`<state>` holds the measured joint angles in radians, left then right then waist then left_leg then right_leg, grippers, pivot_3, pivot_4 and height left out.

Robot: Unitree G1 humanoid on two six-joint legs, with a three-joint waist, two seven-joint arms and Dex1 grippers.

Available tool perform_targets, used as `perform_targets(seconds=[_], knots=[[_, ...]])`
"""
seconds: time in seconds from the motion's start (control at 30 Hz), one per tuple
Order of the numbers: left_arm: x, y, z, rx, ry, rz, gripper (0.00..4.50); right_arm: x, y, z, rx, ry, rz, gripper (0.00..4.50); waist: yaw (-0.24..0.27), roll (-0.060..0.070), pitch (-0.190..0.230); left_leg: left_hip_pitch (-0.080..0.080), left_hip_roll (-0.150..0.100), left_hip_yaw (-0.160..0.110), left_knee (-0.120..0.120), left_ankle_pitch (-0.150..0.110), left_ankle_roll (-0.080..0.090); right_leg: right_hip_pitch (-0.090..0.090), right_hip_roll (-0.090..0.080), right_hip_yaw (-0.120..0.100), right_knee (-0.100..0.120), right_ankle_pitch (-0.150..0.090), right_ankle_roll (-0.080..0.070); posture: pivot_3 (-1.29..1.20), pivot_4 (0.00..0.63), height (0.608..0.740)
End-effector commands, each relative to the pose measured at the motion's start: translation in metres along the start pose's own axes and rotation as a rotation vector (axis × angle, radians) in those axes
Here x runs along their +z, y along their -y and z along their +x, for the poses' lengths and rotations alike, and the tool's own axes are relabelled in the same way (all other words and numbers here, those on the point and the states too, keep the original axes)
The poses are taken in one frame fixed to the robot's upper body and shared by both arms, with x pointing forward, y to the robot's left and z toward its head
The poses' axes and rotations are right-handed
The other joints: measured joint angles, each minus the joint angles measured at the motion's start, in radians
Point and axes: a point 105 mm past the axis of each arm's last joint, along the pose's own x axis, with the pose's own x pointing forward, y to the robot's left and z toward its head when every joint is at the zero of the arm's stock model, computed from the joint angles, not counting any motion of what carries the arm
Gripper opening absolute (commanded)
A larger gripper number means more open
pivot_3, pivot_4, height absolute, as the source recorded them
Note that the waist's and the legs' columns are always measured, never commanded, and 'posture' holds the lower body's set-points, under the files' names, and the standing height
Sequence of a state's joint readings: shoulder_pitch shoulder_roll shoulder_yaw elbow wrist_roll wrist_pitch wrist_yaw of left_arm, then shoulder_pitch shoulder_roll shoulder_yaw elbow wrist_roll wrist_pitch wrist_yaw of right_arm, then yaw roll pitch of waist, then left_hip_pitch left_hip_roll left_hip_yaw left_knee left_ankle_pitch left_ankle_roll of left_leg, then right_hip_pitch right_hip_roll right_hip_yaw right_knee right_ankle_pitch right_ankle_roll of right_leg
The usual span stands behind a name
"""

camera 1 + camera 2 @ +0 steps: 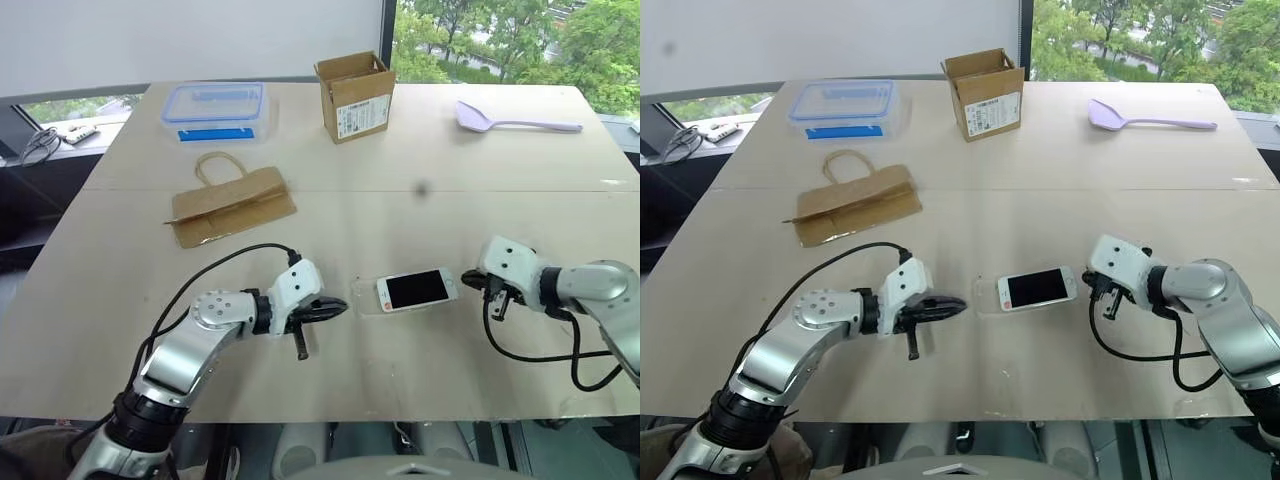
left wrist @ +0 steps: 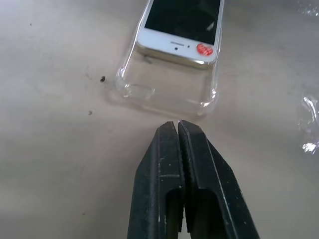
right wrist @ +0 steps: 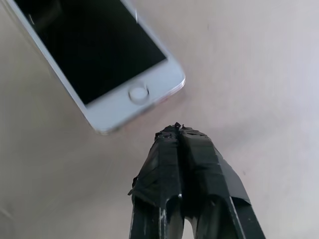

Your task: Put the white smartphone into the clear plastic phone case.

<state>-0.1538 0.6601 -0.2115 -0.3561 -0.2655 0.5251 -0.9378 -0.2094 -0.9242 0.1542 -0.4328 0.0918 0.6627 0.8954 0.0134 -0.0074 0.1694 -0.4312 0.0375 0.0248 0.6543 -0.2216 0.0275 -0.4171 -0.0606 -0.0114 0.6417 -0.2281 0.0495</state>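
The phone (image 1: pixel 417 289) lies half seated in the case (image 2: pixel 167 89), whose empty end faces the left gripper (image 2: pixel 178 124); the right gripper (image 3: pixel 178 128) sits beside the phone's other end. Both grippers are closed, empty. Thin, slick, light things: best nudged by their ends.

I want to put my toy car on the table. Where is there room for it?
The widest bare patch is mid-table, between the paper bag, the cardboard box and the white smartphone. There is more room on the right, below the purple spoon. It is crowded near the front, where both arms' fingers flank the phone and the clear plastic phone case.
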Motion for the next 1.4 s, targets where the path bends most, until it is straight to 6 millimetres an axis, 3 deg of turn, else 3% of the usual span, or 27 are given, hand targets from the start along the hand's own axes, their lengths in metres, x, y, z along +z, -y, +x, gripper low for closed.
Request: perform_targets(seconds=[0.03, 0.33, 0.57, 0.73, 0.93, 1.0, 1.13, 1.23, 1.4], knots=[[0.006, 0.001, 0.002, -0.009, 0.016, 0.031, 0.08, 0.009, -0.006, 0.002, 0.026, 0.029, -0.035, 0.0, 0.0, 0.0, 0.0, 0.0, 0.0, 0.0, 0.0, 0.0, 0.0, 0.0, 0.0, 0.0, 0.0, 0.0, 0.0, 0.0, 0.15, 0.74], [0.019, 0.005, 0.019, -0.037, 0.046, 0.042, 0.08, 0.04, -0.026, 0.021, 0.14, 0.103, -0.154, 0.0, -0.001, 0.0, 0.0, 0.001, 0.0, 0.0, 0.001, 0.0, 0.0, 0.001, 0.0, 0.0, 0.001, -0.001, 0.002, 0.0, 0.15, 0.74], [0.022, -0.001, 0.019, -0.029, 0.045, 0.041, 0.08, 0.063, -0.039, 0.041, 0.216, 0.14, -0.259, 0.0, -0.006, 0.0, 0.0, 0.001, 0.001, -0.001, 0.001, 0.0, 0.0, 0.001, 0.003, 0.0, 0.001, 0.0, 0.0, 0.0, 0.15, 0.74], [0.02, -0.009, 0.014, -0.008, 0.039, 0.037, 0.08, 0.063, -0.034, 0.049, 0.207, 0.134, -0.29, 0.0, -0.006, 0.0, 0.0, 0.002, 0.002, -0.001, 0.001, 0.0, 0.0, 0.001, 0.004, 0.0, 0.002, 0.0, 0.0, 0.0, 0.15, 0.74], [0.024, -0.036, -0.006, 0.078, 0.105, -0.061, 0.08, 0.059, -0.02, 0.043, 0.153, 0.134, -0.262, 0.0, -0.006, -0.001, 0.0, 0.002, 0.002, -0.001, 0.002, 0.0, 0.0, 0.001, 0.004, 0.0, 0.004, 0.001, 0.0, 0.0, 0.15, 0.74], [0.016, -0.045, -0.022, 0.12, 0.093, -0.088, 0.08, 0.059, -0.017, 0.035, 0.156, 0.151, -0.218, 0.0, -0.004, -0.001, 0.0, 0.002, 0.002, -0.001, 0.002, 0.0, 0.0, 0.001, 0.004, 0.0, 0.004, 0.001, 0.0, 0.0, 0.15, 0.74], [-0.006, -0.048, -0.05, 0.16, 0.032, -0.123, 0.08, 0.067, -0.046, 0.009, 0.379, 0.266, -0.096, 0.0, -0.004, -0.001, 0.0, 0.002, 0.002, -0.001, 0.002, 0.0, 0.0, 0.001, 0.004, 0.0, 0.004, 0.002, 0.003, 0.0, 0.15, 0.74], [-0.012, -0.043, -0.054, 0.152, 0.016, -0.137, 0.08, 0.062, -0.056, 0.005, 0.448, 0.244, -0.081, 0.0, -0.002, -0.001, 0.0, 0.001, 0.003, -0.002, 0.002, 0.0, 0.0, 0.001, 0.004, 0.0, 0.003, 0.002, 0.003, 0.0, 0.15, 0.74], [-0.014, -0.031, -0.041, 0.107, 0.004, -0.136, 0.08, 0.067, -0.064, 0.018, 0.484, 0.286, -0.053, 0.0, 0.0, -0.001, 0.0, 0.002, 0.002, -0.001, 0.005, 0.0, 0.0, 0.002, 0.004, 0.0, 0.003, 0.001, -0.001, 0.0, 0.15, 0.74]])
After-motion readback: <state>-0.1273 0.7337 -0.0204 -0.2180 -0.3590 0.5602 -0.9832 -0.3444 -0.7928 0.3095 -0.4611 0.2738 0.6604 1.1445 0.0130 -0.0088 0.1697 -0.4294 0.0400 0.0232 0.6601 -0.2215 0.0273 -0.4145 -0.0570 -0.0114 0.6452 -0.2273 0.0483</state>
